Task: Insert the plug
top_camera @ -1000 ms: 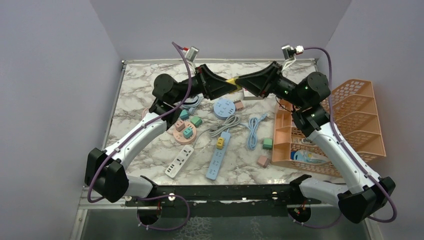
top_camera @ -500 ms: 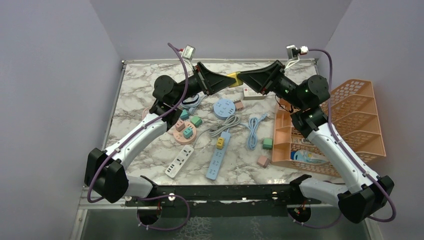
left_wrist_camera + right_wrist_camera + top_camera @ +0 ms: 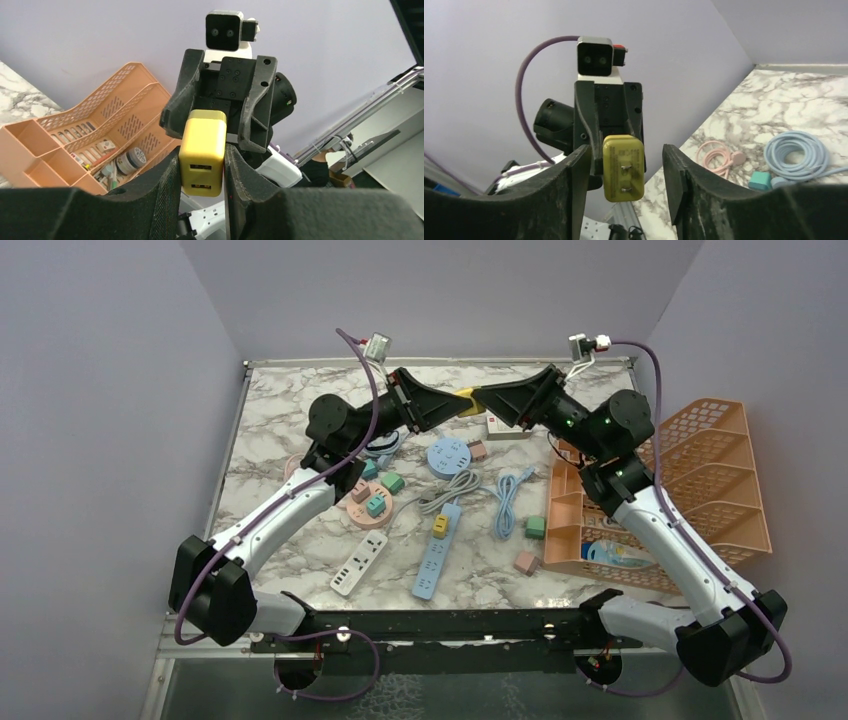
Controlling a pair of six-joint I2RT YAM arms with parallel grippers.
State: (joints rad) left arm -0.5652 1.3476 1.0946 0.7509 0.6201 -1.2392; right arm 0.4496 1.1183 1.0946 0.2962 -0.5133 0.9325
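The plug [image 3: 466,400] is a yellow two-prong adapter held in the air above the back of the table, between the two arms. My left gripper [image 3: 458,404] is shut on it; in the left wrist view the yellow plug [image 3: 202,152] sits squeezed between my pads, its two USB slots facing the camera. My right gripper [image 3: 486,400] faces it from the right with its jaws spread. In the right wrist view the plug [image 3: 623,167] shows its two metal prongs, with a gap to each of my right fingers [image 3: 674,175].
Below lie a blue power strip [image 3: 436,555], a white strip [image 3: 359,563], a round blue socket [image 3: 449,455], a pink round socket [image 3: 367,502] with small adapters, and a blue cable [image 3: 510,502]. An orange basket [image 3: 700,490] stands at the right.
The left gripper has closed on the yellow plug and the right gripper, which held it, has opened. Both arms stayed at about the same height at the meeting point.
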